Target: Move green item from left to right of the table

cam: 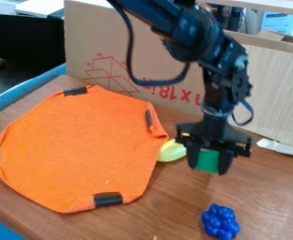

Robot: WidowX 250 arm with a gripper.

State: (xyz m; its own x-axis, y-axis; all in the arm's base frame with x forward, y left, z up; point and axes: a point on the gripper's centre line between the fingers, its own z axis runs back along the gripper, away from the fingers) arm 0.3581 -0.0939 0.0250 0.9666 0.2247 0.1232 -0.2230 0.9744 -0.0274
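The claw [208, 169] hangs on the right half of the scene, pointing down over the wooden table [174, 201], with its two black fingers parted by about the width of the green block [208, 161] and closed against its left and right sides. The block sits low between the fingers, right of the middle of the scene; whether its underside touches the wood I cannot tell. The black arm [227, 61] comes in from the far edge and bends down to the claw, with a dark cable [131, 51] looping out on its left. Most of the left half of the table is taken up by an orange cloth [80, 150] with black strips [107, 199] along its rim (four of them, by my count). Just beside the cloth's right edge, left of the claw, lies a smooth yellow item [172, 152]. Nearer than the block, and a little to its right, is a knobbly blue cluster [220, 222]. Cardboard [86, 42] with red print stands upright along the far side, and a white strip [282, 148] lies at the far right, near its foot.
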